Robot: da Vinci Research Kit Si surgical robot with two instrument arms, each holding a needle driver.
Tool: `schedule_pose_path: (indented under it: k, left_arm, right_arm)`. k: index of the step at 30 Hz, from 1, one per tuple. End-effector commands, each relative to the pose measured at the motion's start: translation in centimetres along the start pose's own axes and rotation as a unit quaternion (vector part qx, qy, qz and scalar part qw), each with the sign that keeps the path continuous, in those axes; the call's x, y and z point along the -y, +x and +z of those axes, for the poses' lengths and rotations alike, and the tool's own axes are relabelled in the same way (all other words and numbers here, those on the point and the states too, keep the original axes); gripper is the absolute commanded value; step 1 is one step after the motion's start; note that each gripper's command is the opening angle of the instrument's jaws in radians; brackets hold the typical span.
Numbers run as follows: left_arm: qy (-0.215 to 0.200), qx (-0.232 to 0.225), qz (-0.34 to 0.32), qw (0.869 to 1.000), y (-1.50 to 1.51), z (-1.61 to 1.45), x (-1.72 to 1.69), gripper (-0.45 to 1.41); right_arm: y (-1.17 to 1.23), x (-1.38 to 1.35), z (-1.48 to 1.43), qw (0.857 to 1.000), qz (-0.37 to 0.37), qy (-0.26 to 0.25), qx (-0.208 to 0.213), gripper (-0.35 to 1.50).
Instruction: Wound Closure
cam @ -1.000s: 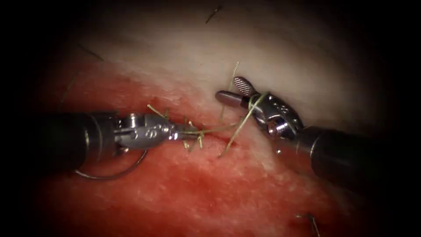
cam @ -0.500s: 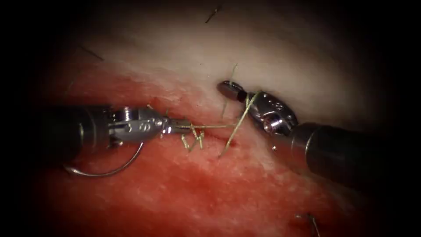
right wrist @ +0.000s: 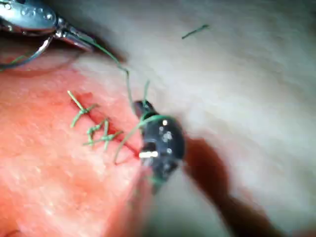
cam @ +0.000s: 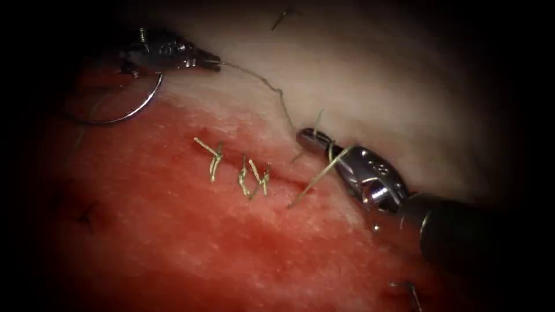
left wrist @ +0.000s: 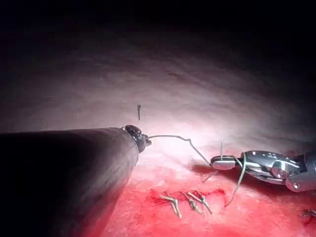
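My left tool [cam: 211,62] now up at far left of view, away from cut where it sat 1 s ago; jaws clenched on thread [cam: 263,82]. Needle [cam: 124,110] hangs free below left tool, curve over tissue [cam: 173,231], not in it, no jaws on it. Thread runs from left tool to right tool [cam: 306,137], wrapped around its jaws; right jaws look closed on short thread end. 3 tied stitches [cam: 243,173] along cut [cam: 283,182], left of right tool. Red fluid [cam: 231,254] over lower tissue
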Motion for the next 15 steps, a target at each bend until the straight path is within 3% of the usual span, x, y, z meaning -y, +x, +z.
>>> schedule_pose_path:
  k: [1, 5, 10, 15]
  left_arm:
    - [0.001, -0.002, -0.003, 1.0, 0.01, 0.08, 0.03, -0.45]
    - [0.016, 0.009, -0.018, 1.0, -0.04, 0.47, 0.55, -0.45]
    - [0.015, -0.001, -0.03, 0.999, 0.07, 0.85, 0.88, -0.45]
    - [0.043, -0.038, -0.054, 0.997, 0.22, 1.16, 1.27, -0.45]
  right_arm:
    - [-0.05, 0.06, 0.06, 1.0, -0.001, 0.002, 0.0, -0.35]
    - [-0.16, 0.22, -0.05, 1.0, -0.009, 0.009, -0.003, -0.35]
    - [-0.32, 0.35, -0.16, 1.0, -0.014, 0.013, -0.005, -0.35]
    - [-0.62, 0.45, -0.29, 1.0, -0.025, 0.015, 0.001, -0.35]
